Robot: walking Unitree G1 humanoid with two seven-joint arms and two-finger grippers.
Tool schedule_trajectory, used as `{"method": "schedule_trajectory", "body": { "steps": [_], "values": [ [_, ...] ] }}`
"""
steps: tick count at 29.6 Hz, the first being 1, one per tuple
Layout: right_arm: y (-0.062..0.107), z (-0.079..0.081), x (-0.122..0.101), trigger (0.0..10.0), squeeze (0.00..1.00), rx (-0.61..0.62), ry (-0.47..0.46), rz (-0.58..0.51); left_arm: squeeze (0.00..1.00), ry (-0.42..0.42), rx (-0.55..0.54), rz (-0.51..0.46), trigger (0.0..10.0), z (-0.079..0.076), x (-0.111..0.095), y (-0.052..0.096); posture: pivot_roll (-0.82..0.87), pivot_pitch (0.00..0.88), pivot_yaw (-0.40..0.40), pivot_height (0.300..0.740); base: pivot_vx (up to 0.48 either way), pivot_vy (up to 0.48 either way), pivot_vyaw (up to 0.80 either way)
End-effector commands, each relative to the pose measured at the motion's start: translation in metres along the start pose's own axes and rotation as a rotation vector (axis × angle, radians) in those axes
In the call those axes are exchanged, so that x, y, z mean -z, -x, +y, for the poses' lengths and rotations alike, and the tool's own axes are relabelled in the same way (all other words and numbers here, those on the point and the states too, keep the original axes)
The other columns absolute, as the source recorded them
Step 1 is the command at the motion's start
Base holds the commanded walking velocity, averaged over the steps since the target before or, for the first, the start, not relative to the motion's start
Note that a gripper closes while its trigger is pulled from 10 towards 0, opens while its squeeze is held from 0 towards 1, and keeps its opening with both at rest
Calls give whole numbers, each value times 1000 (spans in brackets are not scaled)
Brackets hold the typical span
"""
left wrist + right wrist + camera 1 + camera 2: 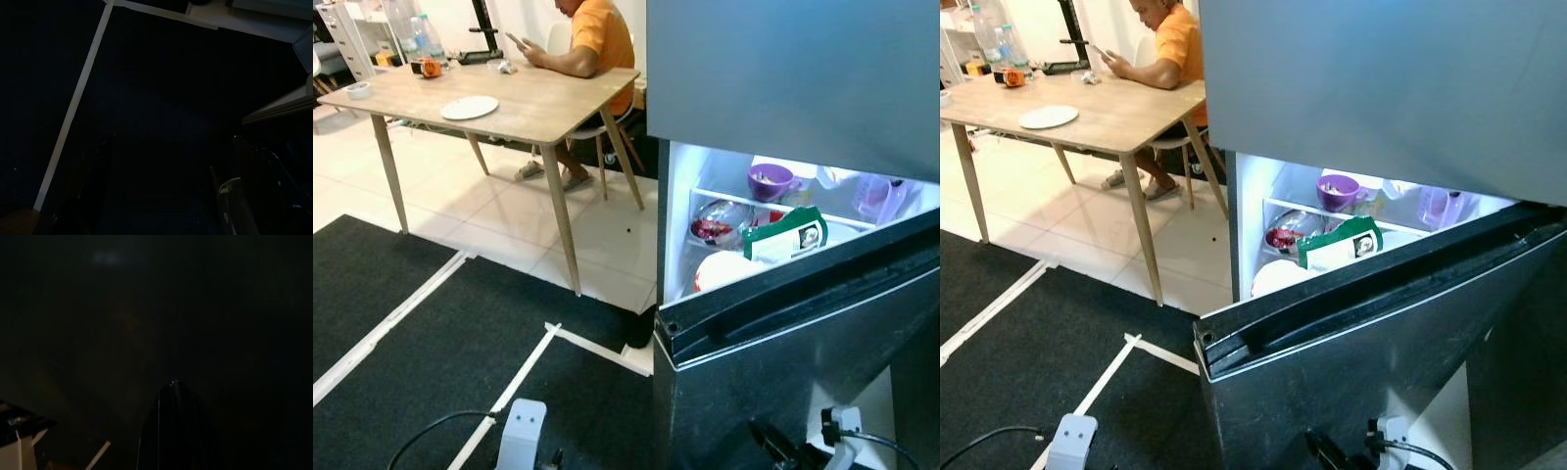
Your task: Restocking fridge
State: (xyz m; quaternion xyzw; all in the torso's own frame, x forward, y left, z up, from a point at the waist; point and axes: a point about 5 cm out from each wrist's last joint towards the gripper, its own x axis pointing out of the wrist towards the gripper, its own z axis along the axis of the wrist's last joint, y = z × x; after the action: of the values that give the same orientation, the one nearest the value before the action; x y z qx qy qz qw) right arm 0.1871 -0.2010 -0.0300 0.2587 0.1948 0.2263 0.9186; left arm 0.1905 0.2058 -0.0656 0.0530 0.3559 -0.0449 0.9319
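Straight ahead, the fridge (783,117) stands with its lower door (803,313) ajar, interior lit. On the shelf (1332,211) sit a purple bowl (770,180), a green-and-white packet (786,235) and a wrapped red item (715,227). Both arms hang low; whether the left hand (166,196) or the right hand (176,431) is apart or together, I cannot tell. Beyond, a person (592,39) sits at a wooden table (529,108) bearing a white plate (469,108).

Both eye views look forward and down from the head, close to the fridge door (783,323), and share the lit fridge shelf (1332,211), the tabletop (524,103) and the black mat (431,333). The left wrist view faces the dark mat near a white floor strip (73,105). The right wrist view is almost black.
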Motion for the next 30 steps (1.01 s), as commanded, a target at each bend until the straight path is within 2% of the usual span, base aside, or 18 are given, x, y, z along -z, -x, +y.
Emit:
{"method": "schedule_trajectory", "body": {
  "steps": [1, 2, 3, 4, 5, 6, 9, 10, 11, 13, 14, 17, 19, 22, 24, 27, 29, 30],
  "values": [
    [-14, 6, -14, 10000, 0, -16, 44, -72, 0, 12, -4, 11, 10000, 2, 5, 2, -76, 56, 46, 734, 0, 0, 0],
    [-28, 14, -22, 10000, 0, -42, 68, -95, 0, 13, -4, 12, 10000, 2, 5, 2, -77, 58, 45, 734, 0, 0, 0],
    [-28, 14, -22, 10000, 0, -42, 68, -95, 0, 13, -4, 12, 10000, 2, 5, 2, -77, 58, 45, 734, 0, 0, 0],
    [-53, 29, -38, 10000, 0, -88, 92, -127, 0, 16, -5, 12, 10000, 2, 4, 2, -78, 62, 45, 734, 0, 0, 0],
    [-63, 35, -45, 10000, 0, -107, 99, -139, 0, 17, -5, 12, 10000, 2, 4, 2, -78, 62, 45, 734, 0, 0, 0],
    [-63, 35, -45, 10000, 0, -107, 99, -139, 0, 17, -5, 12, 10000, 2, 4, 2, -78, 62, 45, 734, 0, 0, 0],
    [-89, 52, -64, 10000, 0, -121, 142, -160, 0, 18, -6, 13, 10000, 3, 3, 1, -82, 66, 48, 734, 0, 0, 0],
    [-112, 64, -82, 10000, 0, -92, 191, -183, 0, 18, -6, 15, 10000, 3, 3, 1, -85, 67, 53, 734, 0, 0, 0],
    [-112, 64, -82, 10000, 0, -92, 191, -183, 0, 18, -6, 15, 10000, 3, 3, 1, -85, 67, 53, 734, 0, 0, 0],
    [-146, 91, -124, 10000, 0, -16, 277, -296, 0, 14, -5, 18, 10000, 3, 2, 0, -85, 68, 54, 734, 0, 0, 0],
    [-146, 91, -124, 10000, 0, -16, 277, -296, 0, 14, -5, 18, 10000, 3, 2, 0, -85, 68, 54, 734, 0, 0, 0],
    [-169, 134, -185, 10000, 0, -10, 235, -508, 0, 17, -11, 15, 10000, 4, 0, -1, -80, 63, 48, 734, 0, 0, 0],
    [-171, 140, -194, 10000, 0, -17, 220, -538, 0, 18, -13, 14, 10000, 4, 0, -1, -80, 63, 48, 734, 0, 0, 0],
    [-167, 128, -174, 10000, 0, -10, 261, -472, 0, 27, -20, 16, 10000, 5, 2, 0, -75, 65, 34, 734, 0, 0, 0],
    [-157, 105, -141, 10000, 0, 24, 312, -362, 0, 30, -23, 27, 10000, 5, 6, 1, -76, 68, 35, 734, 0, 0, 0],
    [-157, 105, -141, 10000, 0, 24, 312, -362, 0, 30, -23, 27, 10000, 5, 6, 1, -76, 68, 35, 734, 0, 0, 0],
    [-151, 95, -126, 10000, 0, 41, 330, -310, 0, 30, -24, 33, 10000, 5, 8, 2, -76, 68, 35, 734, 0, 0, 0],
    [-139, 74, -98, 10000, 0, 111, 364, -204, 0, 25, -22, 45, 10000, 5, 10, 3, -81, 72, 42, 734, 0, 0, 0]
  ]
}}
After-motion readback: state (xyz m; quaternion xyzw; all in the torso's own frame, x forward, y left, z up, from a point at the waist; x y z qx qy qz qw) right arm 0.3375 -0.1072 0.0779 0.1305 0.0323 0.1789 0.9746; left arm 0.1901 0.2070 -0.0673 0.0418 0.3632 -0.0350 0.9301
